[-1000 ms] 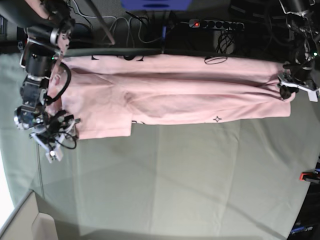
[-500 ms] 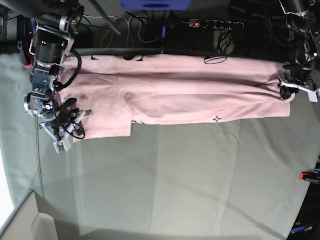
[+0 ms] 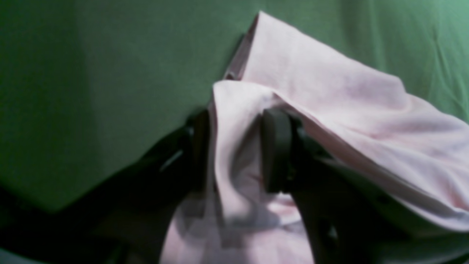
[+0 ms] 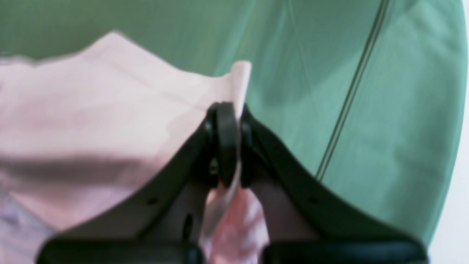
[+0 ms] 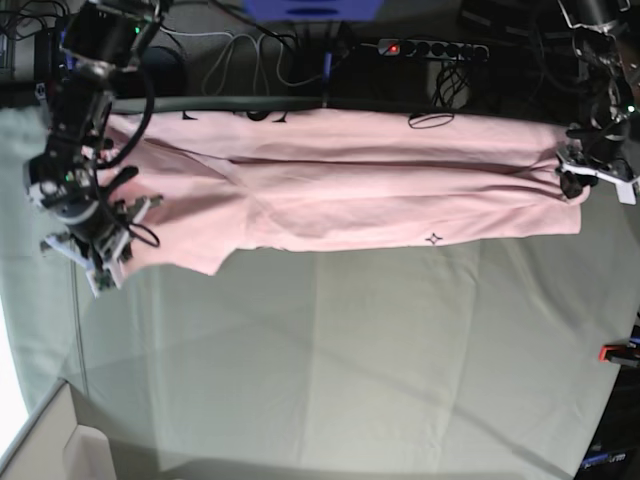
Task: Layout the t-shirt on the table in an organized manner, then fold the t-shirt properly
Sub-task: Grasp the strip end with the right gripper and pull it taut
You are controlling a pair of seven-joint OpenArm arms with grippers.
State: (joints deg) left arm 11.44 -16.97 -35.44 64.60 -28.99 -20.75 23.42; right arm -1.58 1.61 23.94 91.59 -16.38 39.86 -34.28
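The pale pink t-shirt (image 5: 350, 180) lies stretched as a long band across the far part of the grey-green table (image 5: 350, 360). At the band's right end, my left gripper (image 5: 572, 180) is closed on a thick fold of it. The left wrist view shows that bunched t-shirt fold (image 3: 234, 121) between the two black fingers (image 3: 276, 150) of the left gripper (image 3: 238, 154). At the band's left end, my right gripper (image 5: 112, 258) holds the near corner. In the right wrist view the right gripper (image 4: 234, 143) is shut on a thin t-shirt edge (image 4: 110, 110) over the table (image 4: 329, 73).
A power strip (image 5: 432, 48) with a red light and loose cables lie behind the table's far edge. A red clamp (image 5: 618, 352) sits at the right edge. A pale box corner (image 5: 60, 445) shows at the bottom left.
My right gripper closed on the shirt's near-left corner and drew it up and to the left, so the squared flap there now slants. The left gripper has not moved.
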